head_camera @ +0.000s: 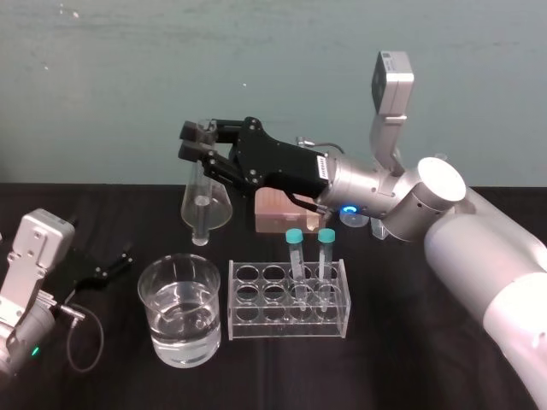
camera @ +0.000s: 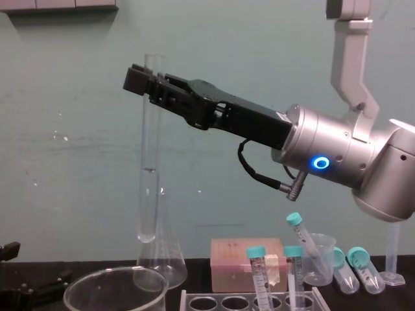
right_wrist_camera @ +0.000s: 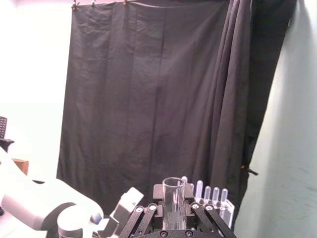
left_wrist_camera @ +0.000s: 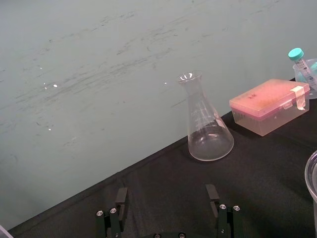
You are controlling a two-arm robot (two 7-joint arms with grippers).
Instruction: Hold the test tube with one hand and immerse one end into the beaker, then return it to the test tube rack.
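The right claw grips the upright test tube, raised behind the beaker. The left claw sits parted, leftward.

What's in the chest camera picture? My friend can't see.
The right gripper holds the test tube upright, its round end higher than the beaker. Nearby: a flask, a pink box, the test tube rack with teal-capped tubes, and the idle left gripper.

Clear test tube hangs upright, aloft behind the water-filled beaker beside the rack.
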